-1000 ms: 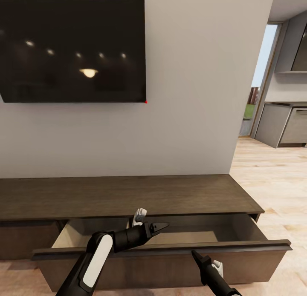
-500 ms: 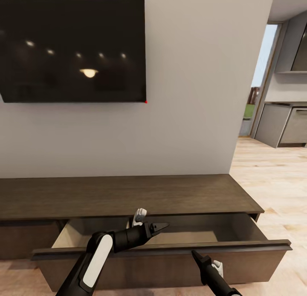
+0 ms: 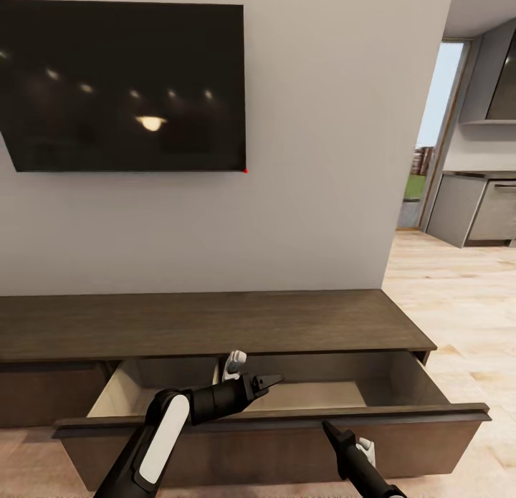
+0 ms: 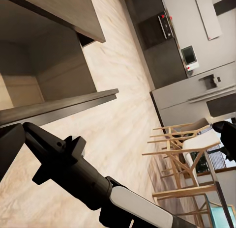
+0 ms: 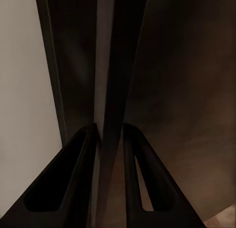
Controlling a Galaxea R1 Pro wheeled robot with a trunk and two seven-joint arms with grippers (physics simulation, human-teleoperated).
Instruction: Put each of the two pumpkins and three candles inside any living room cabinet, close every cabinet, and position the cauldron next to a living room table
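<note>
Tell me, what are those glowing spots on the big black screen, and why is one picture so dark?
Head view: the spots on the wall screen look like reflected ceiling lights, one larger and warmer. Right wrist view: the camera sits close against the cabinet's dark drawer front, between the right gripper's fingers, so little light reaches it.

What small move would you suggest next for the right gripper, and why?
Probably a gentle pull back, to open the drawer further: the right gripper appears clamped on the top edge of the drawer front, and the cabinet drawer stands open, with no pumpkins or candles visible inside.
</note>
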